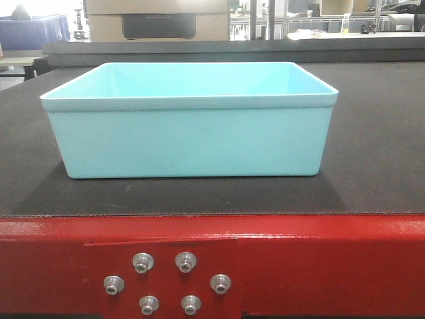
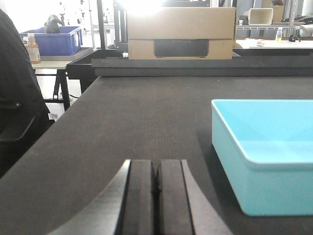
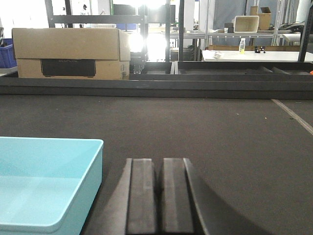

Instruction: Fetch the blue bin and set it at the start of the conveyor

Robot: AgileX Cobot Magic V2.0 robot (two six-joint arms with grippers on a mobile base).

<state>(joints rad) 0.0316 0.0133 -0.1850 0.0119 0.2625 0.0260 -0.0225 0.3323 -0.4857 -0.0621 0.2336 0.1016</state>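
Observation:
The pale aqua blue bin point(image 1: 189, 136) stands upright and empty on the black conveyor belt point(image 1: 372, 173), just behind the red frame point(image 1: 319, 259) with its silver bolts point(image 1: 166, 282). In the left wrist view the bin point(image 2: 266, 156) is to the right of my left gripper point(image 2: 156, 169), which is shut and empty over the belt. In the right wrist view the bin point(image 3: 44, 186) is to the left of my right gripper point(image 3: 160, 166), also shut and empty. Neither gripper touches the bin.
A cardboard box point(image 2: 180, 34) stands beyond the belt's far rail point(image 3: 156, 83). A dark blue crate point(image 2: 56, 40) sits on a table at the far left. Shelving and benches fill the background.

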